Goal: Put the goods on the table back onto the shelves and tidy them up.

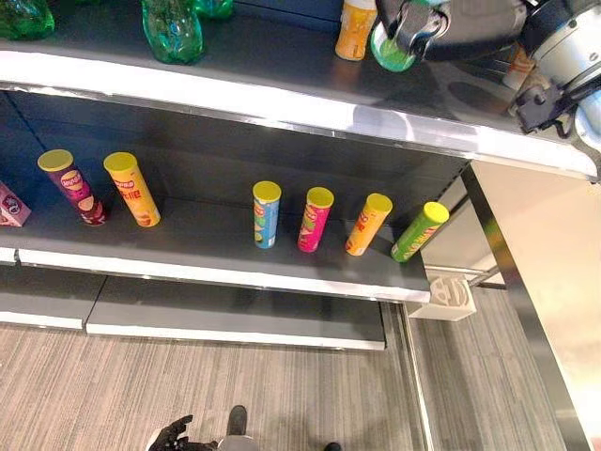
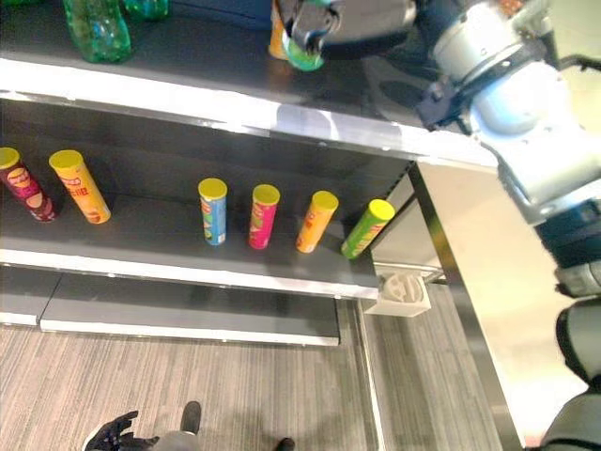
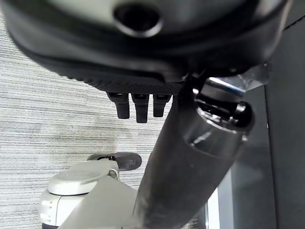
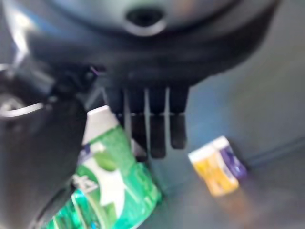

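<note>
Over the top shelf (image 1: 282, 89) near its right end, right hand (image 1: 441, 28) fingers (image 4: 157, 129) curl round green bottle (image 4: 114, 191): light, slick plastic, best gripped mid-body.

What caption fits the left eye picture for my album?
Right hand holds a green bottle over the top shelf; chip cans stand below.

**Materials & finishes, as we see them**

Shelves (image 1: 216, 225): matt dark boards w/ glossy pale front strips. Chip tubes (image 1: 267, 214): printed paper-look walls, smooth yellow plastic lids. Green bottles (image 1: 173, 30): clear glossy plastic. Floor (image 1: 141, 385): grey, fine streaked grain, matt. Right hand (image 4: 152, 129): matt dark plastic; we see a glossy green wrapped bottle (image 4: 119, 186) in its grip.
</note>
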{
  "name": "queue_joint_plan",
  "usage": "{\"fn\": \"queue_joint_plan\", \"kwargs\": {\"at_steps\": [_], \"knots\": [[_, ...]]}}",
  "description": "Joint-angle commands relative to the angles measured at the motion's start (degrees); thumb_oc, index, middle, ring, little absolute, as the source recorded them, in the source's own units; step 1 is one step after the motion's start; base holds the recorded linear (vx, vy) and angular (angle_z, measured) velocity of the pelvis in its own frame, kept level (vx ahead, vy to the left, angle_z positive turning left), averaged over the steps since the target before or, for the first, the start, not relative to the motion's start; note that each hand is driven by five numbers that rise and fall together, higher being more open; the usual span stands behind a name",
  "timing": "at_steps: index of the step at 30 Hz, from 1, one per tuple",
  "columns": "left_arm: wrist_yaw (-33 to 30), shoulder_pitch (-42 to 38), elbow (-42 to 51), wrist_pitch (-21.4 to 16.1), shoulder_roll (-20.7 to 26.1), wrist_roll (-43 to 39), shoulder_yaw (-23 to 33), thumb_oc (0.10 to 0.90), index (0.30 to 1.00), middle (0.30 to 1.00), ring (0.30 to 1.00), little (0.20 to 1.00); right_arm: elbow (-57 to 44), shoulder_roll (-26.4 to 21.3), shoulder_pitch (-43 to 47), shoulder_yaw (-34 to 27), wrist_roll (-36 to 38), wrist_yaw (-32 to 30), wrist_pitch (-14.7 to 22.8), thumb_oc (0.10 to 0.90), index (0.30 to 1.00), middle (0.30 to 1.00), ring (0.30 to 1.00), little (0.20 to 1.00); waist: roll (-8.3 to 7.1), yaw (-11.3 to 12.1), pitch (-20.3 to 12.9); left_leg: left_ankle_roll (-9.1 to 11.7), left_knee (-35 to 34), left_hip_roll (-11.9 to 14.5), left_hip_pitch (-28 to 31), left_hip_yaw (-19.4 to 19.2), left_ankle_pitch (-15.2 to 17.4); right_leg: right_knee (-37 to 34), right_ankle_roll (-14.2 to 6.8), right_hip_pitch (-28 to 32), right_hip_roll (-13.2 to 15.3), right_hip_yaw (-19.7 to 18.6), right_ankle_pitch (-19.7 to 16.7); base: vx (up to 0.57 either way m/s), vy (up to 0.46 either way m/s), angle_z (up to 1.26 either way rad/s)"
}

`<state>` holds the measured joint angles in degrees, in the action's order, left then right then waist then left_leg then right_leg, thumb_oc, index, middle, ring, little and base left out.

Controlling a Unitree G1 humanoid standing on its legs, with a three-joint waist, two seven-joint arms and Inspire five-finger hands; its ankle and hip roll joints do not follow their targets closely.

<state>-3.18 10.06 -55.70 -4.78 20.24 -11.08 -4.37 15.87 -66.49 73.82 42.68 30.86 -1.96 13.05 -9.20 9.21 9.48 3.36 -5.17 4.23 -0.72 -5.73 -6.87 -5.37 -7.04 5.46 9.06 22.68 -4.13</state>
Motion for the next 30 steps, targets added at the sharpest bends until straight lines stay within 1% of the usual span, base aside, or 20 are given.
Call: {"fn": "queue_joint_plan", "kwargs": {"at_steps": [1,6,11,17,30], "knots": [[-1.3,-1.97,-0.92,-2.22,3.81,0.38,-1.77,0.8,0.9,0.9,0.9,0.9,5.58,-0.31,9.4,-1.24,3.33,-2.35,1.4,0.4,0.3,0.3,0.3,0.3,-1.51,2.95,-3.49,2.89,0.17,1.47,3.26,-0.81,6.7,0.37,-5.99,1.75,3.86,-0.36,-0.97,-0.01,0.0,0.15],[-1.72,-2.15,-1.61,-2.2,4.09,0.07,-1.29,0.8,0.9,0.9,0.9,0.9,7.73,0.32,7.88,-2.38,2.59,-2.73,0.54,0.4,0.3,0.3,0.3,0.3,-1.91,3.82,-2.96,2.71,0.17,1.1,2.49,-0.16,6.6,0.37,-6.17,1.74,4.31,0.69,-1.52,0.0,0.002,0.08],[-1.91,-2.41,-2.12,-2.21,4.33,0.05,-1.42,0.8,0.9,0.9,0.9,0.9,10.16,0.98,8.33,-1.67,1.05,-2.9,-0.3,0.4,0.3,0.3,0.3,0.3,-2.14,4.44,-2.55,2.52,0.17,0.65,1.73,0.5,6.47,0.53,-6.3,1.6,4.84,1.33,-1.94,0.0,0.009,0.16],[-2.09,-2.49,-1.31,-2.55,4.52,-0.03,-1.8,0.8,0.9,0.9,0.9,0.9,12.2,0.41,10.09,2.0,-1.23,-2.09,-1.11,0.4,0.3,0.3,0.3,0.3,-2.32,4.17,-2.21,2.42,0.17,0.15,1.39,0.85,6.47,0.73,-6.42,1.36,5.24,1.85,-2.32,0.0,0.008,0.06],[-2.08,-2.8,-0.98,-2.95,4.72,0.4,-1.9,0.8,0.9,0.9,0.9,0.9,12.36,-0.31,10.91,5.85,-2.24,-0.1,-1.66,0.4,0.3,0.3,0.3,0.3,-2.74,3.54,-1.44,2.47,0.17,0.2,1.21,0.38,6.58,0.72,-6.6,1.02,5.56,2.36,-2.78,0.0,0.0,0.0]]}}
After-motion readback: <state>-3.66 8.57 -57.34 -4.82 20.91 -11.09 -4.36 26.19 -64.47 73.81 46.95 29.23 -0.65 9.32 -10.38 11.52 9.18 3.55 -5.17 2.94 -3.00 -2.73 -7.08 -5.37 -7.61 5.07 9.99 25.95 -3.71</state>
